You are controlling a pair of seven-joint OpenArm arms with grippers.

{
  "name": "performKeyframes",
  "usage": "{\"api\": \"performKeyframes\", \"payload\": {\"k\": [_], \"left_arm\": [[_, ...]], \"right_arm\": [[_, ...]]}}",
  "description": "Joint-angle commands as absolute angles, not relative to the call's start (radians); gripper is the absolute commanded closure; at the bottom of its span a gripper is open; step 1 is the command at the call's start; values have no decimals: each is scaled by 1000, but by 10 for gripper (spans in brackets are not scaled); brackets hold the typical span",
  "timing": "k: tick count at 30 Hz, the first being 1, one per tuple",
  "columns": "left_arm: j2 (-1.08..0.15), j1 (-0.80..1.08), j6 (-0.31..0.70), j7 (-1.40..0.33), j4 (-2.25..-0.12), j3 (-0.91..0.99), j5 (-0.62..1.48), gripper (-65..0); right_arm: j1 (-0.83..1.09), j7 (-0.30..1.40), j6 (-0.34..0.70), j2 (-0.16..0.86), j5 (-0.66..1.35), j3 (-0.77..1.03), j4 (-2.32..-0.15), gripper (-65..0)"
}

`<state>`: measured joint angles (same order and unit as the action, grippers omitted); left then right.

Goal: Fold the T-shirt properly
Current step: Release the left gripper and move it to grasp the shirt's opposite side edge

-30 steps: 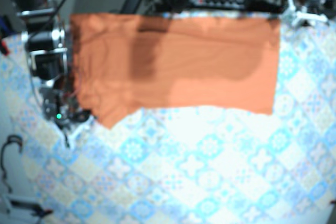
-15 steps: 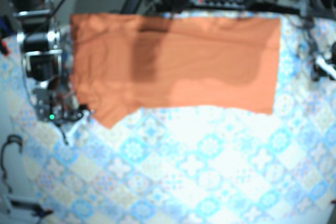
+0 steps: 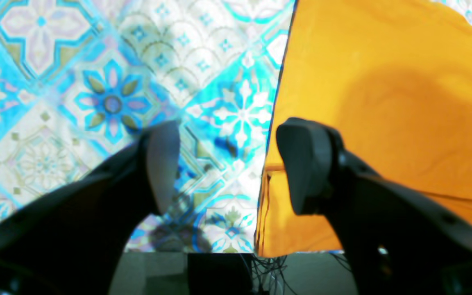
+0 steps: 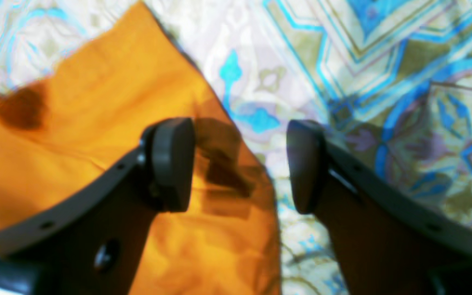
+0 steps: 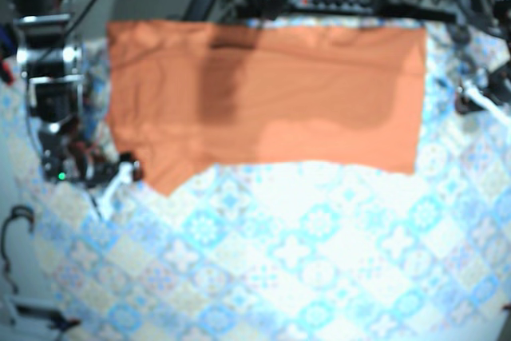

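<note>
Orange T-shirt lies spread flat, mostly rectangular (one corner juts down).

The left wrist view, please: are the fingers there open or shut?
Open: the left fingers stand well apart, straddling the orange T-shirt's edge, gripping nothing.

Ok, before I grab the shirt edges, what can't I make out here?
- Left wrist view: the left gripper has one finger over the T-shirt hem, hiding part of it; height above the cloth unclear.
- Right wrist view: soft focus; the right gripper hides the fabric under its finger.
- Base view: blurred; seams and fold layers unreadable, both grippers too smeared to read.
</note>
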<state>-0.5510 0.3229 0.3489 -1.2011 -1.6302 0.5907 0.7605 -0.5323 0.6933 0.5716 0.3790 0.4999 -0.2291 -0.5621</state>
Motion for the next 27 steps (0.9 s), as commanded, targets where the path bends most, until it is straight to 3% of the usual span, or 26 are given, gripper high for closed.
{"api": "performKeyframes", "payload": {"k": [1,11,19,27], "left_arm": [[-578,317,352,-1187,-1643,599,766,-399],[-578,326,354,-1187,-1644,601,773,-399],[-578,340,354,-1187,-1646,602,774,-399],[-578,352,354,-1187,-1647,602,774,-399]], "right_arm": [[-564,679,579,387,521,-229,-573,-349],[-558,676,578,381,533,-234,-565,-349],[-558,618,578,381,530,-236,-432,-349],[-527,625,578,331,532,-236,-432,-349]]}}
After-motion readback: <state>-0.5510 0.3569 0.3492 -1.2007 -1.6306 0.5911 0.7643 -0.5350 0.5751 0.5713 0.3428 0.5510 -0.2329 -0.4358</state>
